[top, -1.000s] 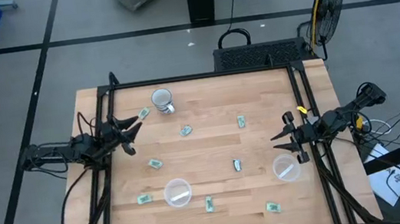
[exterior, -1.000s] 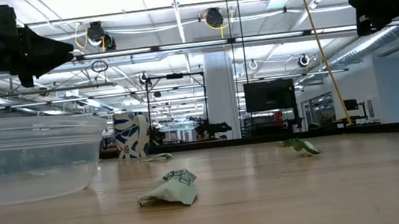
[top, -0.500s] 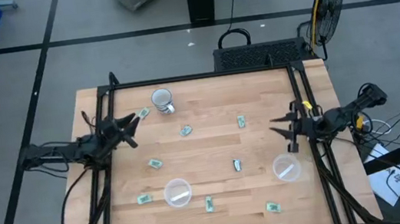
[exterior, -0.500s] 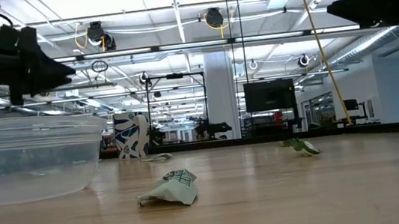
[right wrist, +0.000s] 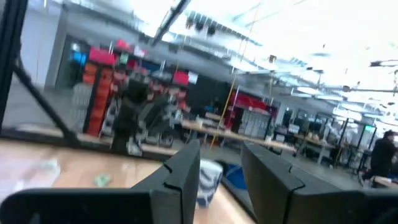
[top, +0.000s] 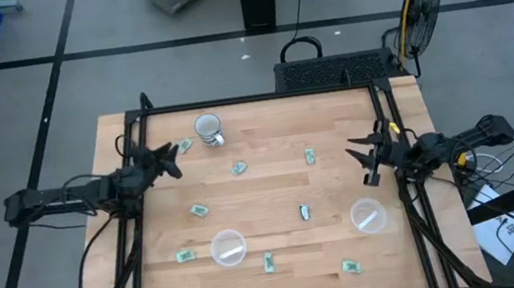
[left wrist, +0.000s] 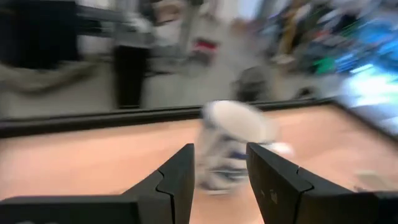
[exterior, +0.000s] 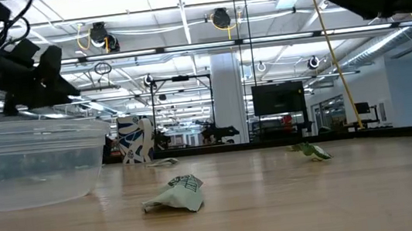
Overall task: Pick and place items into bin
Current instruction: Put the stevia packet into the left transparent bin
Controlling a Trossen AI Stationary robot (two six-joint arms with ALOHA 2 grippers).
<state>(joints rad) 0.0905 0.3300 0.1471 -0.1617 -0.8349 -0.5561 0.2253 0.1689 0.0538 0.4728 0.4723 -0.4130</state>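
Several tiny pale-green wrapped items lie flat and scattered on the wooden table, among them one (top: 238,168) near the middle, one (top: 198,211) left of centre and one (top: 185,145) beside the mug. In the low view one crumpled item (exterior: 175,195) lies close by. My left gripper (top: 172,161) hovers open over the table's left side, pointing at the white-and-blue mug (left wrist: 231,140). My right gripper (top: 360,160) hovers open over the right side, above and beyond a clear cup (top: 367,216). Neither holds anything.
A second clear round cup (top: 228,247) stands near the front middle and shows large in the low view (exterior: 32,162). The mug (top: 208,128) stands at the far left. Black frame rails (top: 136,210) run along both table sides. Bare wood lies around the table's centre.
My left gripper has moved toward the table's far edge, closer to the mug. My right gripper has moved toward the far edge, away from the right clear cup. Both stayed open. The items, the cups and the mug have not moved.
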